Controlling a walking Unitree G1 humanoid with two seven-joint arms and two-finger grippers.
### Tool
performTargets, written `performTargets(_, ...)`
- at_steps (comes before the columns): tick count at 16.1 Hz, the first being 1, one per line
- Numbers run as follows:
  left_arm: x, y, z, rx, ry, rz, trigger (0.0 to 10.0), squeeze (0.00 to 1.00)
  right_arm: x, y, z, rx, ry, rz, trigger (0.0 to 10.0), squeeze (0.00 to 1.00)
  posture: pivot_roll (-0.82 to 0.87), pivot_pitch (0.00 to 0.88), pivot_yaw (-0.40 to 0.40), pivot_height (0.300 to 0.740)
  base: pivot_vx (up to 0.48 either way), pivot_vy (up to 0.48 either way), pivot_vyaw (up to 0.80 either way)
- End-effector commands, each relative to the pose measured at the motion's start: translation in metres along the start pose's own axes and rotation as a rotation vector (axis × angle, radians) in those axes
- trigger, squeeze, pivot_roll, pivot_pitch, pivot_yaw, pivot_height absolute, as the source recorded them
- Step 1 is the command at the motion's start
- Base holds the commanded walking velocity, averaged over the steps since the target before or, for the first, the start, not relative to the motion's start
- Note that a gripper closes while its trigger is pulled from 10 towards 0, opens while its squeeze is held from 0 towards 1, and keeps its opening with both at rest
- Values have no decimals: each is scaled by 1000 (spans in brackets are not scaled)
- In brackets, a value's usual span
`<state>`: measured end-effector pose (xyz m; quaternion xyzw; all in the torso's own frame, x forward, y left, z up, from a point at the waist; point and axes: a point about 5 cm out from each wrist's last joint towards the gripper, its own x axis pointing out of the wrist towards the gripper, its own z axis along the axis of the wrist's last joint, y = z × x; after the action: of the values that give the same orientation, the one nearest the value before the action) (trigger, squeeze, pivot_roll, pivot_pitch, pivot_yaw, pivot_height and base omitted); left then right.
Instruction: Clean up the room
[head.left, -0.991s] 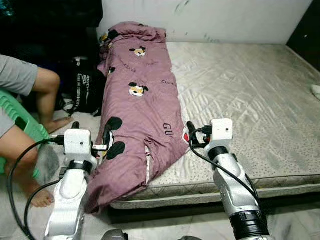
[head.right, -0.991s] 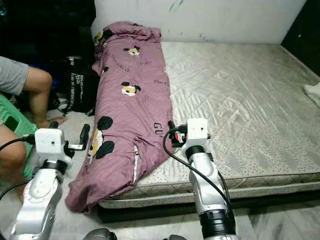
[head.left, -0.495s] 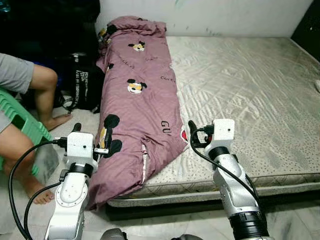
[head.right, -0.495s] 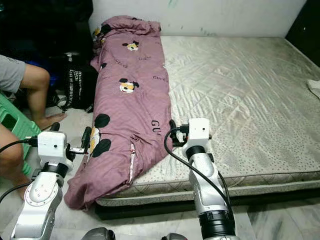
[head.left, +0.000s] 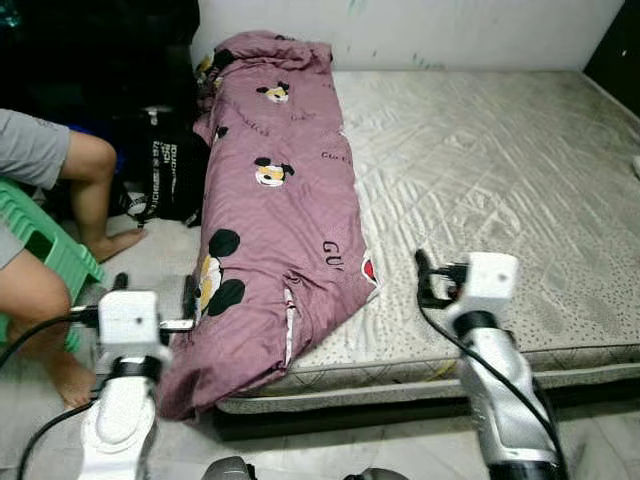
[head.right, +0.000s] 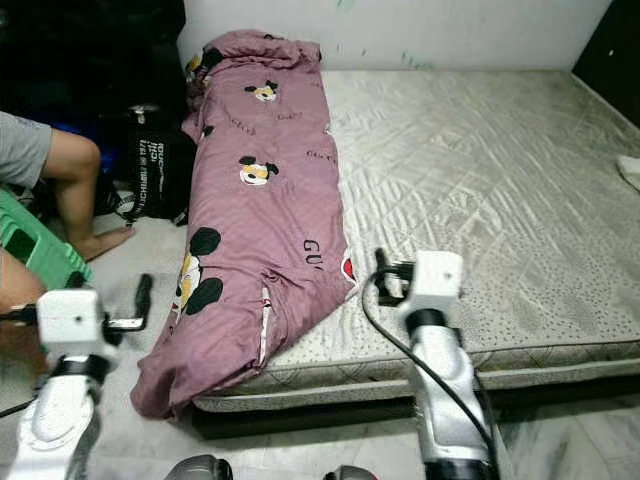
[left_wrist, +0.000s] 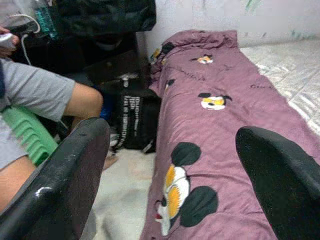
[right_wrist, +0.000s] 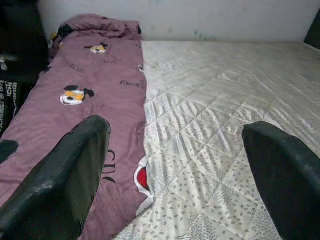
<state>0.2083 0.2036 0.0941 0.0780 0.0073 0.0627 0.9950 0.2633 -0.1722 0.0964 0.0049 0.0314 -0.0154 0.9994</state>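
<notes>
A purple blanket (head.left: 275, 190) with cartoon mouse prints lies bunched in a long strip along the left side of the bare quilted mattress (head.left: 500, 170). Its near end hangs over the front left corner toward the floor. My left gripper (head.left: 154, 290) hovers open over the floor just left of that hanging end, with nothing in it. In the left wrist view the blanket (left_wrist: 220, 130) lies ahead between the fingers (left_wrist: 60, 185). My right gripper (head.left: 450, 270) is open above the mattress front, just right of the blanket's edge (right_wrist: 115, 150).
A person sits on a green stool (head.left: 45, 245) at the left, with bare legs (head.left: 95, 190) and feet on the floor. A black bag (head.left: 165, 175) stands beside the bed. A small white item (head.right: 630, 170) lies at the mattress's right edge. A white wall closes the back.
Both grippers have drawn back toward me and spread outward, the left going left and the right going right, away from the blanket. The view also shifted slightly.
</notes>
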Motion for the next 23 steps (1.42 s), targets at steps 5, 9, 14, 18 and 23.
performTargets(5,1,-15,0,-12,6,-107,10000,0,-1,7,4,-7,18,35,10000,0,48,35,-35,740,0,0,-320)
performTargets(9,4,-26,1,18,9,-197,10000,0,4,14,9,-4,4,67,10000,0,42,40,-47,740,0,0,-600)
performTargets(14,16,-22,10,8,-30,-95,10000,0,6,21,11,23,-1,103,10000,0,33,40,-49,740,0,0,0)
performTargets(18,2,-14,7,32,-22,-16,10000,0,4,23,10,35,4,124,10000,0,43,44,-53,740,0,0,0)
performTargets(23,3,-12,4,22,-8,-19,10000,0,6,28,6,42,24,156,10000,0,50,47,-51,740,0,0,0)
